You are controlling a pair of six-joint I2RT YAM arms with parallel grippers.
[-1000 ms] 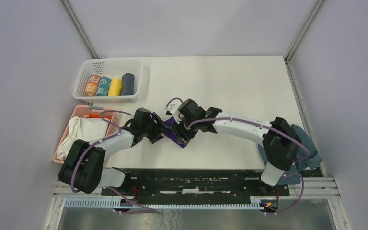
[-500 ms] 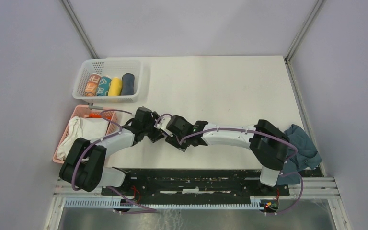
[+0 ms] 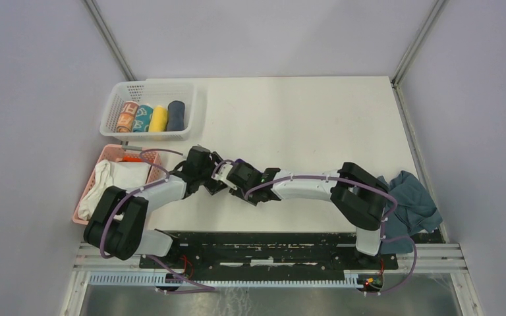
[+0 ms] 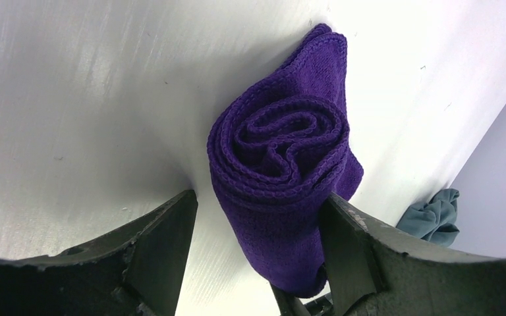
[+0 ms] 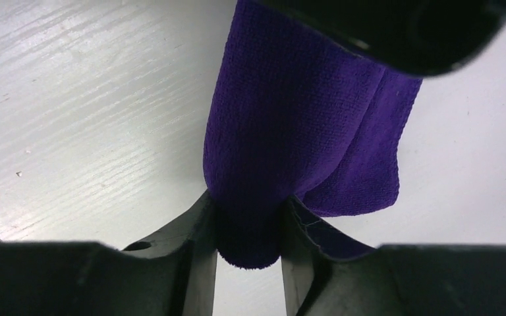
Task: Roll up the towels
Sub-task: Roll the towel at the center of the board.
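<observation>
Purple roll [image 4: 280, 164] end-on between left jaws

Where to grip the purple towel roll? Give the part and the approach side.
Grip the purple towel roll across its middle, jaws on its curved sides, coming from the spiral end, where the left gripper straddles it. The layers look loose, so squeezing the sides would probably keep them wrapped.

Our left gripper [image 4: 257, 227]: jaws wide, straddling the purple towel [image 4: 280, 151]
Our right gripper [image 5: 247, 220]: jaws closed, pinching one end of it
</observation>
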